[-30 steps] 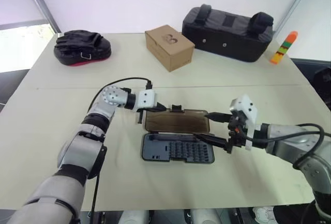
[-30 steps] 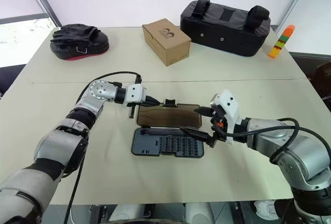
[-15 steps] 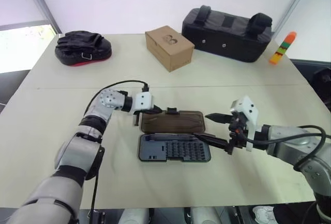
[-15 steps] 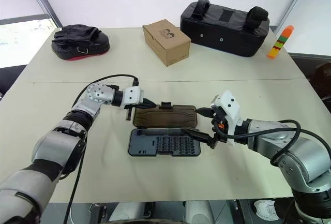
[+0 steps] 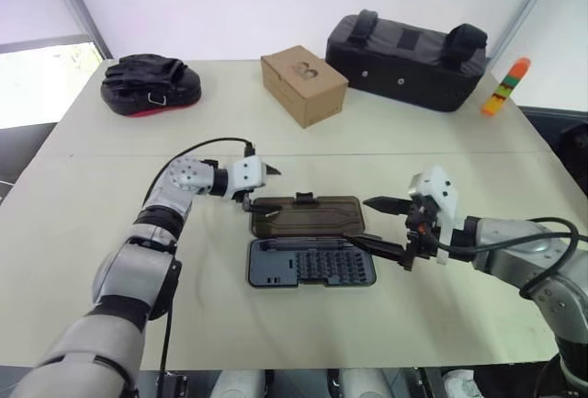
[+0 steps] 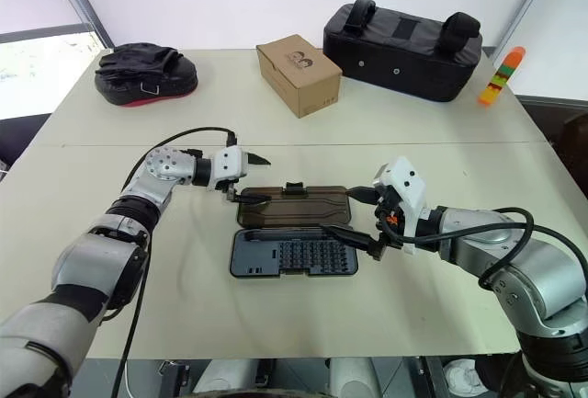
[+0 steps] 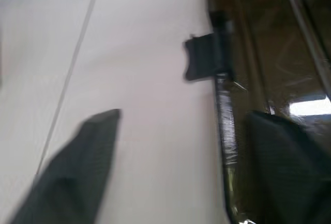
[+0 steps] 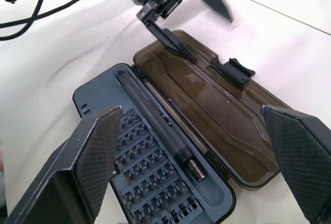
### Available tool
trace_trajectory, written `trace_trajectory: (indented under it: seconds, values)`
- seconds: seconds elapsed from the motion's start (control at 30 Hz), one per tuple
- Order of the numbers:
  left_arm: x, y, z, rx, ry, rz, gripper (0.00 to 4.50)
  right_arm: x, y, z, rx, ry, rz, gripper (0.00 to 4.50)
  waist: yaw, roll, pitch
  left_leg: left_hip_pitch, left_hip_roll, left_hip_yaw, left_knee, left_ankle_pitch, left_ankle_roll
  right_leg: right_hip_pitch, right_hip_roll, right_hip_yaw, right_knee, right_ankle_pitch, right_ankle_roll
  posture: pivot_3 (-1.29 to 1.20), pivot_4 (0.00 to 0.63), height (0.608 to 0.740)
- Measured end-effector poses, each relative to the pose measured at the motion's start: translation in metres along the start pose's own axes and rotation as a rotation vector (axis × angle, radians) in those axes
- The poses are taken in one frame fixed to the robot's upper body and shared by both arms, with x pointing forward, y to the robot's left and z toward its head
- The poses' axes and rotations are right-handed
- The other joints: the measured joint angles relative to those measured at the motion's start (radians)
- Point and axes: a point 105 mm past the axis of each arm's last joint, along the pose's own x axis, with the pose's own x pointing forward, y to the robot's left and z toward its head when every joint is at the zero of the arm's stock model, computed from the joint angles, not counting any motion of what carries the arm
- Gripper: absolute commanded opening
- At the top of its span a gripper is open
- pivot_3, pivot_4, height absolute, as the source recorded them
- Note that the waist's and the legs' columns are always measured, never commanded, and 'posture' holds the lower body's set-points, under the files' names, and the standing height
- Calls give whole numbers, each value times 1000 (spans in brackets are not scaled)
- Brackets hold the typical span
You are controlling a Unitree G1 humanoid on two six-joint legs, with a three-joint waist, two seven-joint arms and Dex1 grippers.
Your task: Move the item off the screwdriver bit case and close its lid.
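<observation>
Bright even light, soft shadows; left wrist view blurred, lid glare.

The screwdriver bit case lies open and flat on the pale table, its long side running across in front of the robot. Its tray is a slim, dark blue-grey rectangle with rounded corners, holding rows of small bits and a long dark driver handle along its far edge. The lid lies folded back flat just beyond the tray, joined along that shared long edge: a smoky-brown translucent panel with a small black latch tab on its far side.
</observation>
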Motion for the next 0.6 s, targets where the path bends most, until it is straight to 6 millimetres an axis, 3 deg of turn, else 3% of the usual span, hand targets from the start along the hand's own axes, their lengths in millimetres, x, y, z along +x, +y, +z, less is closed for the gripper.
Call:
trace_trajectory:
  seconds: [0.1, 0.23, 0.3, 0.37, 0.47, 0.53, 0.6]
  values:
    - [-11, 20, 7, -155, -85, 112, 4445, 0, 0, -1, 4, 1, 2, 4500, -1, 0, 0, 0, 0, 0, 0, 0, 0, 0, 0, 0, 0, 0, 0, 0, 150, 740]
    - [-41, 58, 44, -281, -276, 221, 4445, 0, 3, 2, 27, -22, 22, 4500, -3, 0, 0, 0, 0, 0, 0, 0, 0, 0, 0, 0, 0, 0, 0, 0, 150, 740]
    - [-52, 62, 61, -300, -342, 210, 4445, 1, 2, 4, 46, -42, 30, 4500, -8, 0, 0, 0, 0, 0, 0, 0, 0, 0, 0, 1, 0, 0, 0, 0, 150, 740]
    - [-59, 50, 70, -317, -377, 168, 4445, 1, -2, 8, 53, -59, 30, 4500, -16, 2, -1, 0, 0, 0, 0, 0, 0, 0, 0, 2, 0, 0, 0, 0, 150, 740]
    - [-62, 15, 58, -411, -361, 119, 3588, 1, -6, 12, 57, -71, 34, 4500, -30, 2, -1, 0, 1, 0, 0, 0, 0, -1, 0, 3, 0, 0, 0, 0, 150, 740]
    - [-65, -11, 51, -484, -338, 99, 2561, 1, -10, 11, 71, -69, 32, 4500, -31, 2, 0, 0, 2, 0, 0, 1, -1, -2, 0, 3, 1, 0, 0, 0, 150, 740]
    - [-69, -22, 51, -516, -320, 112, 1618, 1, -11, 11, 78, -68, 40, 4500, -24, 2, 0, 0, 2, 0, 0, 1, -2, -2, 0, 3, 2, 0, 0, 0, 150, 740]
